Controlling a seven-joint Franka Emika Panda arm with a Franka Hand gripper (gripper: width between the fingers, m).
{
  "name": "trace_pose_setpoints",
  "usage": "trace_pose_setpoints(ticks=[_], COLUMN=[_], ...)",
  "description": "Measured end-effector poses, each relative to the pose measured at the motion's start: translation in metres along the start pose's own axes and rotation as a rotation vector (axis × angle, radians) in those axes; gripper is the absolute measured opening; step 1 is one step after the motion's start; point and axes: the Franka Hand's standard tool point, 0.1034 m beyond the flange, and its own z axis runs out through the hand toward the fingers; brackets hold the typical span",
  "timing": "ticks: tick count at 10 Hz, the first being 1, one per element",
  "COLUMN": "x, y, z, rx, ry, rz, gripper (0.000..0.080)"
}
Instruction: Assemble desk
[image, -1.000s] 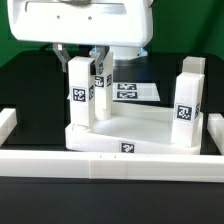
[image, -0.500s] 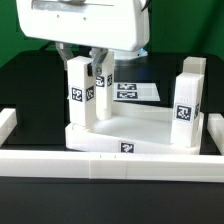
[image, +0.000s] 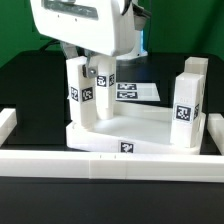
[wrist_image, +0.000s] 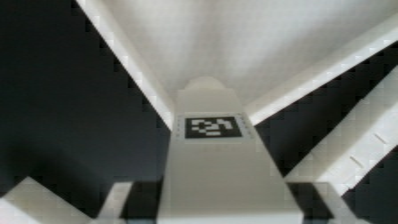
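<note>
Claw (image: 91, 68) is clamped on the top of a white leg (image: 81, 95), which stands upright below it in a corner socket of the tabletop (image: 140, 135); the wrist view looks straight down that leg (wrist_image: 222, 150) between the fingers (wrist_image: 121, 200). Risk: a leg not fully seated could tilt or lift out on release. Farther off, a second leg (image: 102, 85) stands close behind the claw and a third (image: 189, 100) well off to the side, so a sideways exit might clip the near one.
</note>
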Motion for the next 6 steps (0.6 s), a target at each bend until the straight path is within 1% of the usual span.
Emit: trace_pose_setpoints(ticks=[2, 6], x=[-0.0005, -0.0018], y=[-0.0011, -0.0058], z=[0.0002, 0.0007], rx=[0.001, 0.015], ry=[0.003, 0.012], rz=[0.173, 0.498], gripper=[0.0288, 0.0288])
